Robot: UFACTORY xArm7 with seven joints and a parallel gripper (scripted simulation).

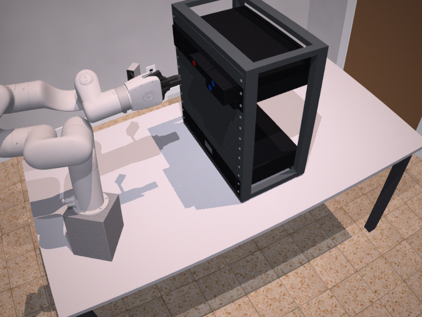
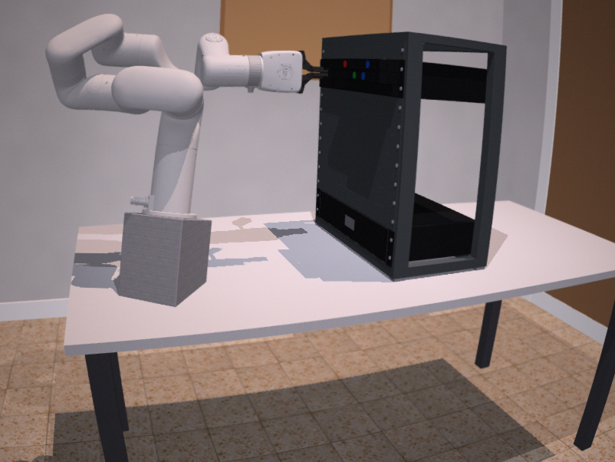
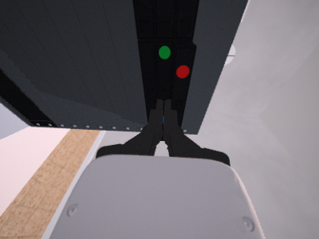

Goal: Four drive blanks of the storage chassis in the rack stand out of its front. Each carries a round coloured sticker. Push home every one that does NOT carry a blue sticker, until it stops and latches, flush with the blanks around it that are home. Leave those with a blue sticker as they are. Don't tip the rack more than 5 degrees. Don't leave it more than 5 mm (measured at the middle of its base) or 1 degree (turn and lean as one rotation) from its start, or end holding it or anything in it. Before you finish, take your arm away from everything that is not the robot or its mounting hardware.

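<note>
The dark rack (image 1: 245, 102) stands on the white table, with the storage chassis (image 2: 362, 74) at the top of its front. Its blanks carry a red sticker (image 2: 344, 63), a green sticker (image 2: 353, 75) and two blue stickers (image 2: 367, 64) (image 2: 363, 76). In the top view the red-sticker blank (image 1: 193, 62) and the blue-sticker blanks (image 1: 211, 85) stand out of the front; the green one is hidden there. The wrist view shows the green sticker (image 3: 164, 52) and the red sticker (image 3: 183, 72) ahead. My gripper (image 3: 163, 108) (image 2: 323, 73) is shut and empty. It is level with the chassis, close before its left end.
A second black unit (image 2: 355, 223) fills the bottom of the rack. The arm's grey pedestal (image 2: 163, 255) stands on the table's left part. A wall runs behind the rack and arm, and a wall socket (image 1: 150, 69) sits just behind the wrist.
</note>
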